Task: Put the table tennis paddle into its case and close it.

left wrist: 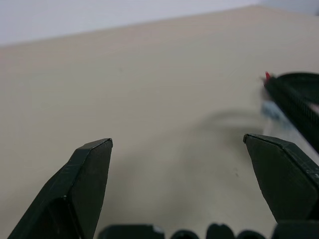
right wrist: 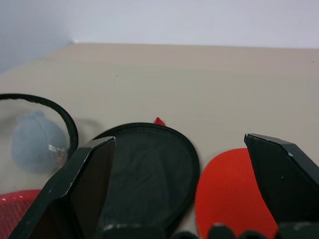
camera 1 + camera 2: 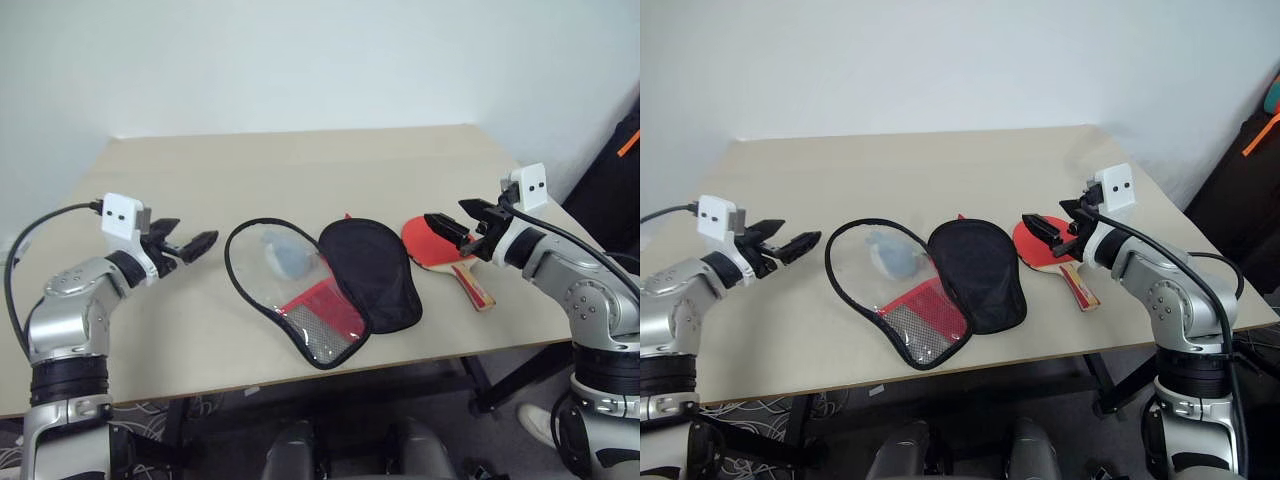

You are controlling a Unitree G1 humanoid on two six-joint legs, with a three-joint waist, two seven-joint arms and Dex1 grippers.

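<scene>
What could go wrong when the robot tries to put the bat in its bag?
The table tennis paddle lies flat on the table, so the open right gripper might slip off its thin edge. The case lies spread open and floppy; pushing the paddle in could just shove it along.

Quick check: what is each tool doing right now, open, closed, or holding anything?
Left tool: open, holding nothing, above the table beside the case.
Right tool: open, holding nothing, over the table tennis paddle.
</scene>
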